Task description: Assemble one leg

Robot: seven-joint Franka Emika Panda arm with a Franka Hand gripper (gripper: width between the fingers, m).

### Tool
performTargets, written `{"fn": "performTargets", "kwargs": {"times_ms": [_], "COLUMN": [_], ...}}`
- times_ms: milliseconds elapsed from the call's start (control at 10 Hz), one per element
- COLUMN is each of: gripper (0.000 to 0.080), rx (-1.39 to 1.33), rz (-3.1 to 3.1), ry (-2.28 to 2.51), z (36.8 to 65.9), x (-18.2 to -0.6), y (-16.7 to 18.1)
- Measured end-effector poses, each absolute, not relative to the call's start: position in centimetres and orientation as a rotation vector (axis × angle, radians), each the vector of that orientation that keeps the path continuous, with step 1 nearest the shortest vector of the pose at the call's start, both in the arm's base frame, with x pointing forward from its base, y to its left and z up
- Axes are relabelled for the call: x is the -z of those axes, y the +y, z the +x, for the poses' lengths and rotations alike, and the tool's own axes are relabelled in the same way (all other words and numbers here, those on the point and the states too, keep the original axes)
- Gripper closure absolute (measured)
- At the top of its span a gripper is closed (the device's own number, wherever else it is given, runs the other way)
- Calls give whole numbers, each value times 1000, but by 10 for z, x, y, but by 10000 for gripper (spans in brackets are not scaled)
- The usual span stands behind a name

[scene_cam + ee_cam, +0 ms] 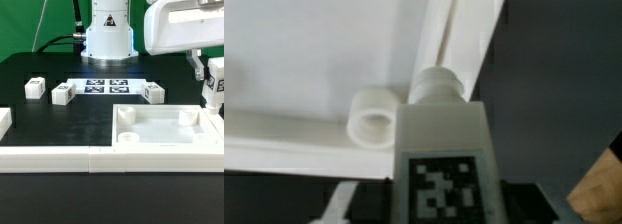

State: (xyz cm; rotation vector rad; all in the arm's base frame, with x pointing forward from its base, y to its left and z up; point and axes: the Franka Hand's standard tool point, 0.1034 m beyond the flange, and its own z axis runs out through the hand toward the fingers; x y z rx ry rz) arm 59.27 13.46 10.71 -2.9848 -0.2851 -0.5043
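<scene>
**Exterior view:** The gripper (213, 82) is near the table's (60, 125) edge on the exterior view's right, jaws clamped on the leg (213, 92), tag face showing. The leg hangs upright beside the tray-like piece (165, 128), close to its round corner socket (187, 117). Whether they touch can't be told.

Judged progress is about midway. The leg is picked and brought to the tray, but it is not yet seated, so alignment and insertion are left.

One loose block (35, 88), a second loose block (63, 95) and a third loose block (152, 93) sit untouched mid-table. The marker board (105, 85) lies flat between them, toward the far edge. A white rail (50, 157) runs along the near edge. All parts look like matte hard white plastic. The tray is square with a raised rim, and the tabletop is matte black.

**Wrist view:** The leg is a plain rectangular block with a crisp black-and-white tag (446, 187) and a rounded peg (438, 80) at its end. The tray surface is smooth and slightly glossy. The socket is a short tube, and the peg sits just beside it, not in it. The block is held firmly and square in the pincer.
</scene>
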Motion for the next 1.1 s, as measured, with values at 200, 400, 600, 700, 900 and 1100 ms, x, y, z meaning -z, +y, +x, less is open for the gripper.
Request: {"fn": "performTargets", "kwargs": {"times_ms": [200,400,600,700,900,1100], "gripper": [509,509,509,509,509,509], "rx": [479,509,570,576,579,574], "rz": [-2991,-2995,-2991,-2990,-2990,-2989], "ry": [-320,-341,-341,-340,-339,-346], "z": [617,632,637,636,633,630], "x": [-107,-102,-92,-88,-83,-81], "y": [129,117,110,110,110,113]}}
